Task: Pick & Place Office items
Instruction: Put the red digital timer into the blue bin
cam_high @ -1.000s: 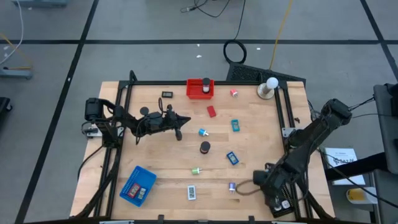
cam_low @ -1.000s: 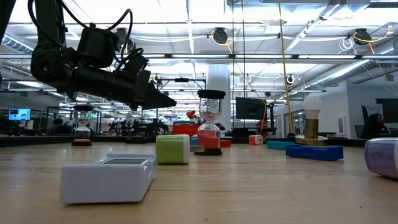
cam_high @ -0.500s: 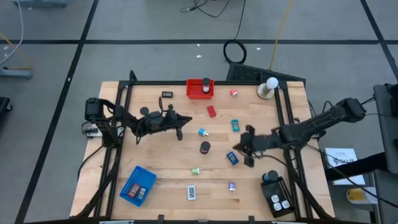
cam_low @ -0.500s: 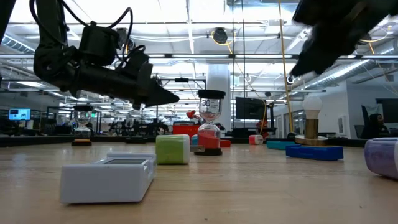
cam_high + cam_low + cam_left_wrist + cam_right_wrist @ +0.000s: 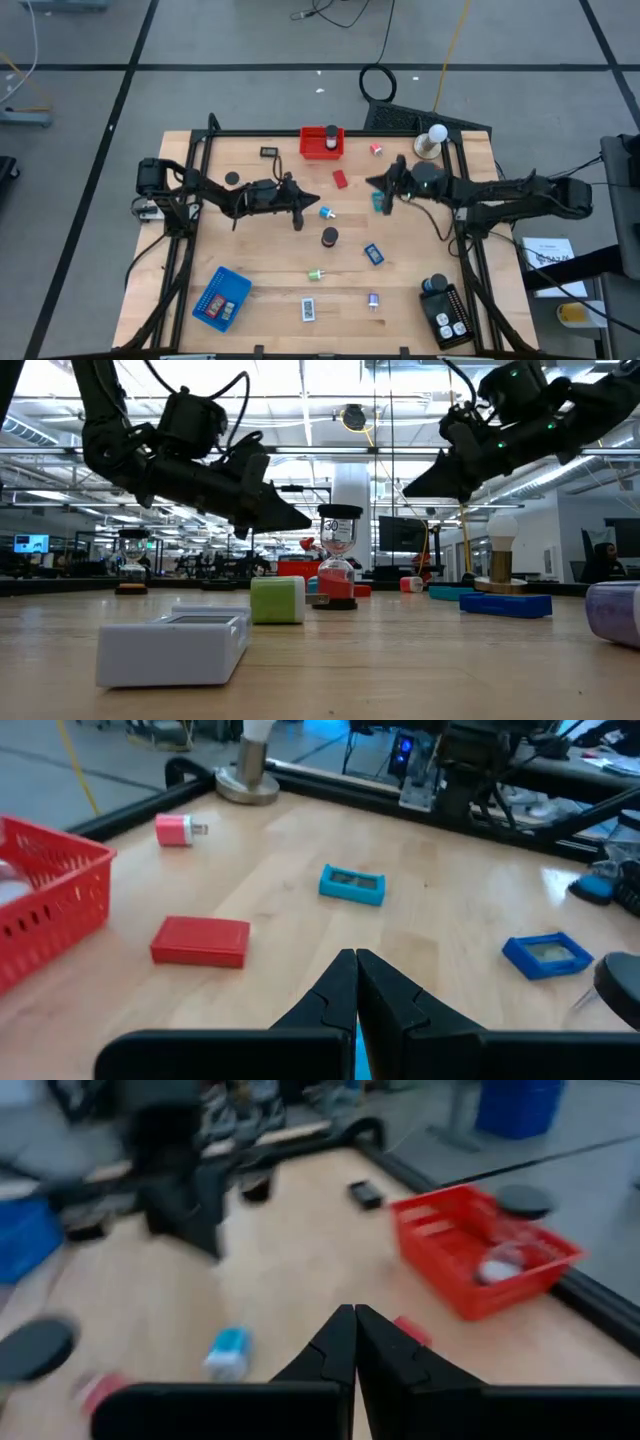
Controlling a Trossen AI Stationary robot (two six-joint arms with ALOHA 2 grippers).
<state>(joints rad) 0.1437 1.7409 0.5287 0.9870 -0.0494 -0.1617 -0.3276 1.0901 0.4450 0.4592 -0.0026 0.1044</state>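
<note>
The office items lie scattered on the wooden table [image 5: 250,250]: a red block [image 5: 340,179], a teal block [image 5: 378,203], a small blue-and-white piece [image 5: 326,212], a black cylinder [image 5: 329,237], a blue block [image 5: 373,254], a green bit [image 5: 316,274], a purple bit [image 5: 373,299] and a white-labelled rectangle [image 5: 308,309]. My left gripper [image 5: 318,200] hangs shut above the table's middle, pointing right, near the blue-and-white piece. My right gripper [image 5: 370,181] hangs shut, pointing left, over the teal block and beside the red block. Both are clear of the table in the low view.
A red tray [image 5: 322,142] stands at the far edge, a blue tray [image 5: 221,298] near left, a black tray [image 5: 445,312] near right. A white ball on a stand [image 5: 432,141] is at the far right. A pink piece [image 5: 377,149] lies beside the red tray.
My right gripper has swung from the near right corner by the black tray toward the far edge and the table's middle, tipping from pointing down to nearly level, staying shut. My left gripper has crept toward the table's right, still shut. No item has moved.
</note>
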